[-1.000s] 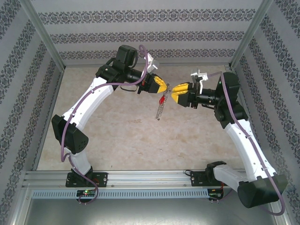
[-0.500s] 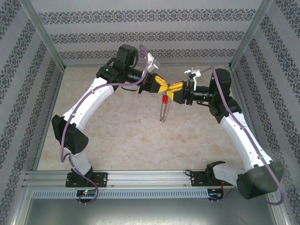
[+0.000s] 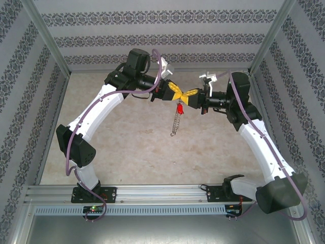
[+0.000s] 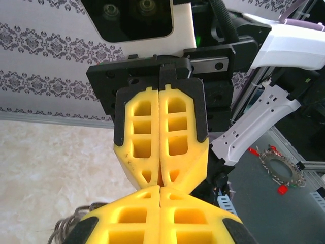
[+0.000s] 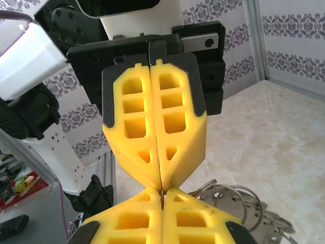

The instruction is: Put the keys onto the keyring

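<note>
Above the middle of the table, my left gripper (image 3: 181,94) and right gripper (image 3: 186,96) meet tip to tip, both shut. The keyring (image 3: 174,124), a silvery fringed loop, hangs edge-on below that meeting point. The red-headed key (image 3: 180,109) hangs over its upper part. In the right wrist view a thin metal edge sits pinched in my right gripper (image 5: 162,193), and the keyring's loops (image 5: 231,201) hang just beside it. In the left wrist view my left gripper (image 4: 161,189) is shut, and keyring wire (image 4: 63,229) shows at its lower left.
The beige tabletop (image 3: 127,147) lies well below the hanging bunch, with patterned walls on three sides. An aluminium rail (image 3: 152,190) runs along the near edge. Another fringed ring with red bits (image 4: 277,170) lies on the dark surface beyond that rail.
My right gripper has moved left, met the left gripper's tips and closed there. The hanging keyring and key have swung a little. The left arm has barely moved.
</note>
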Robot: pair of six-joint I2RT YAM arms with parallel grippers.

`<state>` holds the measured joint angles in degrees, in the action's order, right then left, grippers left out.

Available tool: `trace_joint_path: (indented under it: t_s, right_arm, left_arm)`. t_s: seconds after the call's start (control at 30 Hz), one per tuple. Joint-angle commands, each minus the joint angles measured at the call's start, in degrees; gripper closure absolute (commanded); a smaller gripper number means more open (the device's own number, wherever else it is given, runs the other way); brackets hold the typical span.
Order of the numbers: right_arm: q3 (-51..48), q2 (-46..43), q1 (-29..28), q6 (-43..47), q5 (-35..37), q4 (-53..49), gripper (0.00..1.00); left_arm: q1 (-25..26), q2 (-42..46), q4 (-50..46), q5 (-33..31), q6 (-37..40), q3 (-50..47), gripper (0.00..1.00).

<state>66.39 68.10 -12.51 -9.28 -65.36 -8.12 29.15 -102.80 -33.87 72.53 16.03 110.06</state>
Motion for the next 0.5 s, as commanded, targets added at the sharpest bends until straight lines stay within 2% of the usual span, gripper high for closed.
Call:
trace_joint_path:
  t_s: [0.0, 0.07, 0.2, 0.47]
  right_arm:
    - [5.5, 1.62, -0.1, 9.45, 2.02, -13.11, 1.0]
    - [9.21, 3.53, -0.25, 14.06, 4.15, -20.64, 1.0]
    - [16.62, 7.04, -1.3, 22.64, 7.15, -33.72, 1.0]
    - [33.55, 13.96, -5.4, 34.76, 17.11, -53.61, 1.0]
  left_arm:
    - [-0.37, 2.87, -2.11, -0.78, 2.91, 2.28, 0.83]
    - [-1.16, 2.87, -5.09, -0.99, 4.69, 3.49, 0.76]
    - [-2.97, 3.05, -10.88, -1.5, 8.34, 5.53, 0.7]
    - [-4.16, 2.57, -18.52, -2.93, 13.64, 6.97, 0.63]
